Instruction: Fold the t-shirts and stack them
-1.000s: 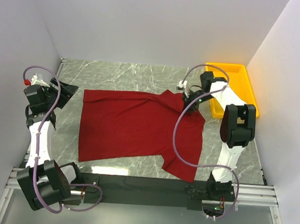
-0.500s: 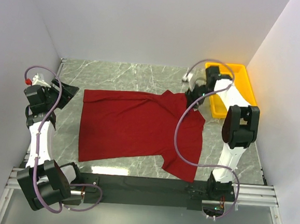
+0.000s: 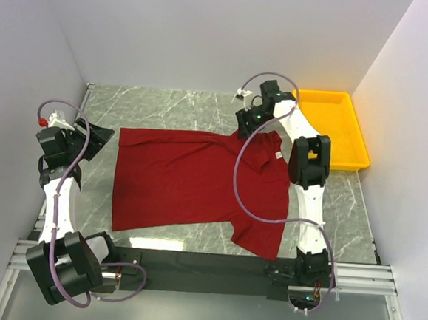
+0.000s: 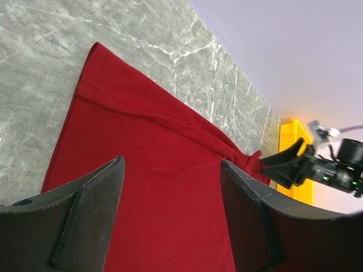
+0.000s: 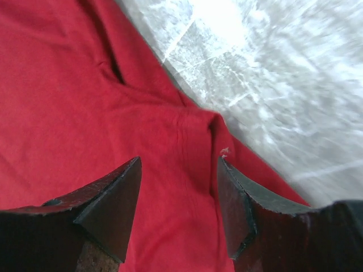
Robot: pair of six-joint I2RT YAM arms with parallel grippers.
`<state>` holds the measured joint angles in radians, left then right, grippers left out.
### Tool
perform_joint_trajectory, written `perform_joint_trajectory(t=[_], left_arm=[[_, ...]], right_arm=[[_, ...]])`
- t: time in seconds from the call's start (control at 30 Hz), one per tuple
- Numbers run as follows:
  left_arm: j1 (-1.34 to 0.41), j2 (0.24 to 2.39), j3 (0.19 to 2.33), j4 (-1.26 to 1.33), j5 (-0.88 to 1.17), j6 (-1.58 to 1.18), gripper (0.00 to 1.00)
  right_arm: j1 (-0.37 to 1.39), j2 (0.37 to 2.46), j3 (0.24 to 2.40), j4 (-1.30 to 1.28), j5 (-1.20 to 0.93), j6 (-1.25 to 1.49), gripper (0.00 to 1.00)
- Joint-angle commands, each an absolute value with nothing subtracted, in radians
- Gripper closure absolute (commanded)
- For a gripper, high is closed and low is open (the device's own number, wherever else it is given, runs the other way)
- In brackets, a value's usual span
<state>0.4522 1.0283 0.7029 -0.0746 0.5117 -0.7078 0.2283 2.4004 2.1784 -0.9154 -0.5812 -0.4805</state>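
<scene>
Grey marble table (image 3: 173,109) — red t-shirt (image 3: 190,180) spread flat, yellow tray (image 3: 342,133) far right.

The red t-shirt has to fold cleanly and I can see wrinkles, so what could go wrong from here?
1. The right gripper is open above the t-shirt at its far edge, where a bunched ridge rises. Closing there might pinch several layers.
2. The right arm's purple cable hangs across the shirt in the overhead view. If it touches, it could drag cloth when the arm moves.
</scene>
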Motion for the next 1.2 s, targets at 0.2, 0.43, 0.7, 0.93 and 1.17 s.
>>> perform_joint_trajectory(t=[0.2, 0.43, 0.7, 0.93, 1.17], left_arm=[[0.46, 1.009, 0.707, -0.064, 0.535, -0.683, 0.27], [0.459, 1.005, 0.695, -0.063, 0.537, -0.683, 0.27], [0.462, 1.002, 0.698, -0.075, 0.541, -0.68, 0.27], [0.462, 0.994, 0.696, -0.081, 0.545, -0.68, 0.27], [0.46, 0.992, 0.698, -0.084, 0.546, -0.678, 0.27]], right_arm=[[0.244, 2.441, 2.289, -0.855, -0.442, -0.411, 0.35], [0.242, 2.457, 2.293, -0.842, -0.455, -0.459, 0.33], [0.259, 2.528, 2.375, -0.92, -0.517, -0.526, 0.33], [0.27, 2.542, 2.39, -0.982, -0.525, -0.584, 0.41], [0.268, 2.476, 2.335, -0.97, -0.574, -0.612, 0.87]])
